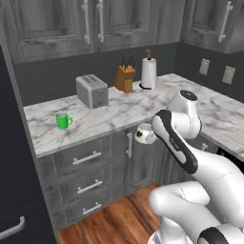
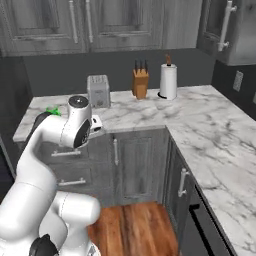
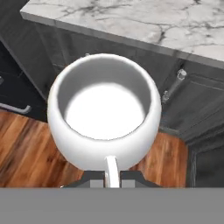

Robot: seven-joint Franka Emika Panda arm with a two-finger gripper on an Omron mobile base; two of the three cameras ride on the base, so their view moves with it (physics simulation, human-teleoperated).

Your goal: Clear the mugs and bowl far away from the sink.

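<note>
My gripper (image 3: 112, 176) is shut on the handle of the whitish rounded mug (image 3: 105, 109). The mug is upright and empty. It hangs in front of the counter edge (image 3: 131, 37), over the cabinet fronts and the wooden floor. From the left base view the same mug (image 1: 142, 133) shows at the end of my arm, just off the counter's front edge. The green mug (image 1: 62, 120) stands on the marble counter at the left, well apart from the gripper; a sliver of the green mug (image 2: 51, 111) shows behind my arm. The bowl and the sink are out of view.
A toaster (image 1: 92, 90), a knife block (image 1: 125, 77) and a paper towel roll (image 1: 148, 73) stand along the back of the L-shaped marble counter (image 1: 124, 112). Drawers and cabinet doors (image 1: 88, 159) lie below, with wooden floor (image 2: 132, 227) beneath them.
</note>
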